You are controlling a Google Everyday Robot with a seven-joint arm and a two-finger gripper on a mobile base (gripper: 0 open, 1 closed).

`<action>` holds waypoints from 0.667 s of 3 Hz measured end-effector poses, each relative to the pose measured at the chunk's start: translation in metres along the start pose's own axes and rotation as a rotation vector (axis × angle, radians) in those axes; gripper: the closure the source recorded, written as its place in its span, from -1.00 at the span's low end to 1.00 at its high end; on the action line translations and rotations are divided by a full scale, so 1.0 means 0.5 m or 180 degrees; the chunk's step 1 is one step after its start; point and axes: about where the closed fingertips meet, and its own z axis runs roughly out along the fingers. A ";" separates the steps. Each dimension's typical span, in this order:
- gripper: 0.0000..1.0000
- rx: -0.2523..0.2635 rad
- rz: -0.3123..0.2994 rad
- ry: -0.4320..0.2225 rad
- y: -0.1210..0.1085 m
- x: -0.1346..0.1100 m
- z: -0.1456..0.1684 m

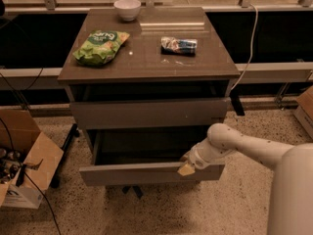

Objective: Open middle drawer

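The middle drawer (146, 174) is the second grey-brown flat front of the cabinet. It stands pulled out toward me, with its wide dark interior (146, 143) showing. My gripper (186, 168) is at the top edge of that drawer's front, toward its right end, at the end of the white arm (244, 148) that comes in from the lower right. The uppermost drawer (146, 113) above sits slightly out from the cabinet. The lowest drawer is hidden under the pulled-out one.
On the cabinet top (146, 62) lie a green snack bag (100, 46), a small blue-and-white packet (179, 45) and a white bowl (127, 9). An open cardboard box (24, 175) with cables stands on the floor at the left. A white cable (250, 38) hangs at the right.
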 end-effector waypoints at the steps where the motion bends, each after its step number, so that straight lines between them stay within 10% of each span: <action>1: -0.24 0.0012 0.0098 -0.0037 0.016 0.001 -0.005; 2: -0.70 -0.0043 0.0292 -0.0082 0.058 0.018 0.009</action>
